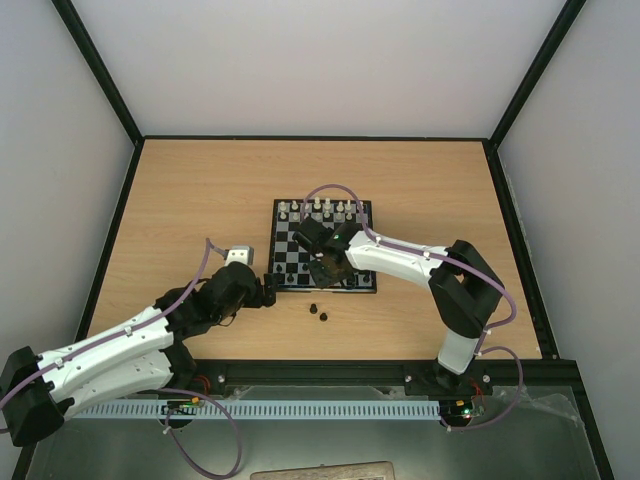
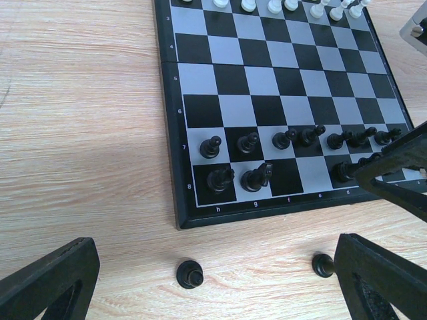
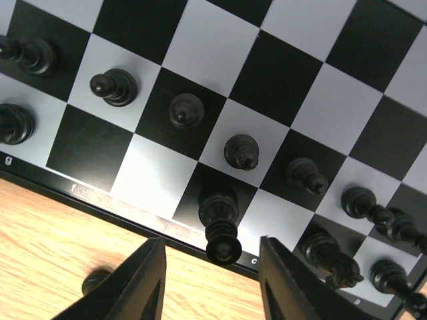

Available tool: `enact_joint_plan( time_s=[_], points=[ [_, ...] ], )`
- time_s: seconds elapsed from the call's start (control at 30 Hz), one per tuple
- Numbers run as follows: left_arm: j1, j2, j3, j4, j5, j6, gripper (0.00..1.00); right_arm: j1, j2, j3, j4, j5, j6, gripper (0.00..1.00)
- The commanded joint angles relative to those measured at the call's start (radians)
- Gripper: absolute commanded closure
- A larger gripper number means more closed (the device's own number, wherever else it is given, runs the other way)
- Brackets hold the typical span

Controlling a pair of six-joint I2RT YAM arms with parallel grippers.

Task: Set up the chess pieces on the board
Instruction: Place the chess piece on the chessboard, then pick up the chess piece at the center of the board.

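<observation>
Right gripper's (image 3: 211, 263) jaws are apart around an upright piece (image 3: 222, 230) on the board (image 2: 230, 79). Three loose pieces (image 2: 189, 274) sit just off its near edge, one close to the wide-open left gripper (image 2: 217, 257).

Black chess pieces (image 2: 210, 146) on a black-and-white chequered board (image 2: 267, 80).

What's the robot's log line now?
left gripper: open | right gripper: open around black piece on board | three loose black pieces: on table
</observation>
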Motion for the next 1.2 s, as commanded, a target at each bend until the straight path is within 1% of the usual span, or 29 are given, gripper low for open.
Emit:
enact_joint_plan(
  time_s=[0.0,0.1,0.17,0.3,0.43,0.53,0.7,0.97,1.17],
  points=[
    [0.010,0.014,0.030,0.004,-0.007,0.011,0.01,-0.002,-0.040,0.028,-0.037,0.001,-0.006,0.56],
    [0.010,0.022,0.040,-0.001,-0.008,0.012,0.01,0.000,-0.090,0.009,-0.039,-0.013,0.002,0.46],
    [0.012,0.027,0.046,-0.004,-0.011,0.013,0.01,0.001,-0.128,-0.017,-0.032,-0.031,0.006,0.43],
    [0.019,0.031,0.065,-0.022,-0.021,0.012,0.01,0.022,-0.207,-0.083,-0.006,-0.070,0.021,0.41],
    [0.022,-0.016,0.074,-0.022,-0.029,0.016,0.01,0.069,-0.242,-0.130,0.007,-0.082,0.048,0.40],
    [0.021,-0.059,0.090,-0.024,-0.031,0.029,0.01,0.110,-0.244,-0.151,0.024,-0.089,0.060,0.40],
    [0.021,-0.164,0.112,-0.013,-0.011,0.057,0.01,0.140,-0.213,-0.159,0.049,-0.095,0.057,0.41],
    [0.022,-0.351,0.083,0.016,0.052,0.104,0.01,0.159,-0.131,-0.126,0.054,-0.104,0.045,0.49],
    [0.022,-0.393,0.074,0.020,0.077,0.102,0.01,0.162,-0.084,-0.105,0.059,-0.110,0.042,0.54]
  ],
)
